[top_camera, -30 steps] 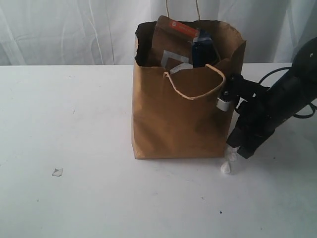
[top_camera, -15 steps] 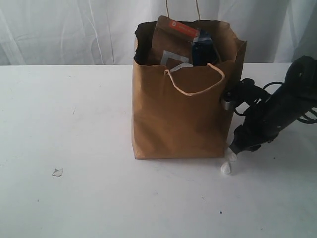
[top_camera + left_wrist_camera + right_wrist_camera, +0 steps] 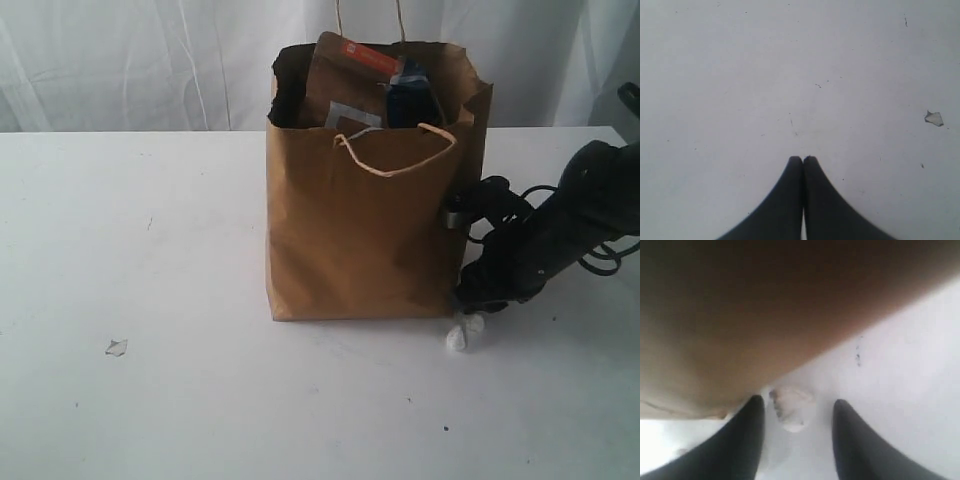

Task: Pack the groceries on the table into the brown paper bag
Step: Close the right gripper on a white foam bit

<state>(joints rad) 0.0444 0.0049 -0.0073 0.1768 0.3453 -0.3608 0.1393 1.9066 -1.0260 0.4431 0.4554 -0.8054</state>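
Brown paper bag stands on white table before curtain.

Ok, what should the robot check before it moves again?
1. Tall brown paper bag upright: ok.
2. Brown foil pouch with orange strip inside the bag: ok.
3. Right gripper open, small white crumpled lump between its fingers: ok.
4. Right gripper clear of the bag's side: cannot tell.
5. Left gripper shut, holding nothing: ok.

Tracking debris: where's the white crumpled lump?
White lump: exterior view, right side, on the table by the paper bag's lower right corner, inside the open right pincer.
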